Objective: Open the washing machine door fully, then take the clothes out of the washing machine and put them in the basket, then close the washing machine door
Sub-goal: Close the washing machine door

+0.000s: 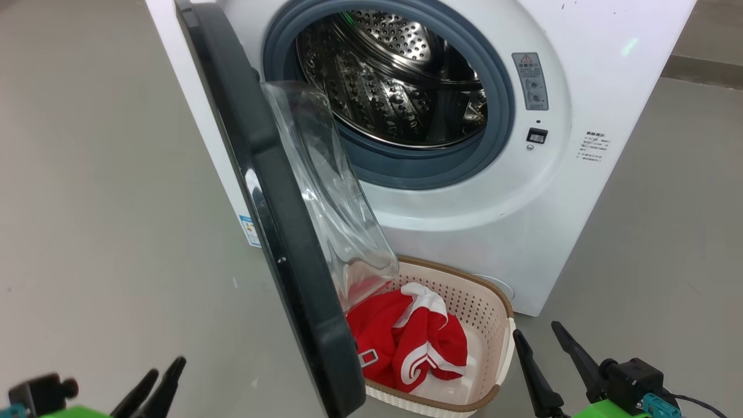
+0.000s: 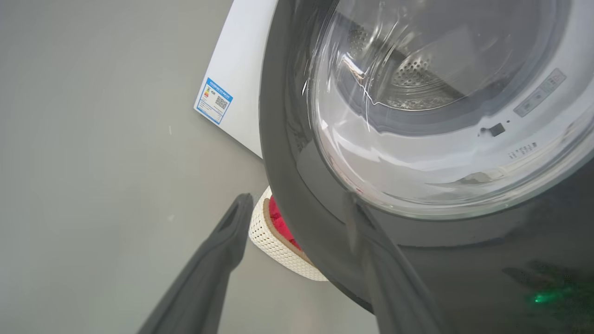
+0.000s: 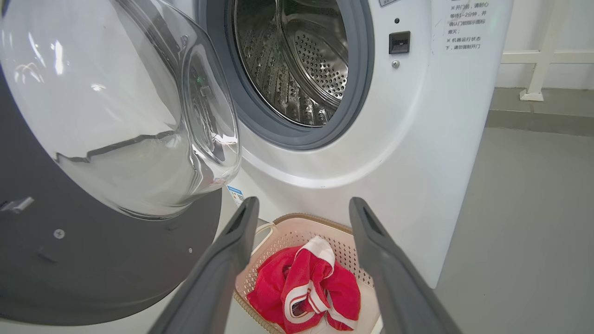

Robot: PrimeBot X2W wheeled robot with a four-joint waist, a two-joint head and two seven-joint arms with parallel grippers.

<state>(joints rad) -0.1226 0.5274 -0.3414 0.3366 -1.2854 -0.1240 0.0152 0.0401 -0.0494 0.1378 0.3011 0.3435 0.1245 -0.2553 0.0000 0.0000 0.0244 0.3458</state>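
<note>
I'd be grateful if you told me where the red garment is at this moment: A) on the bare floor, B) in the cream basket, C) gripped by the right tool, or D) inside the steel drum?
B: the red garment lies crumpled inside the basket, which stands on the floor in front of the washing machine.
</note>
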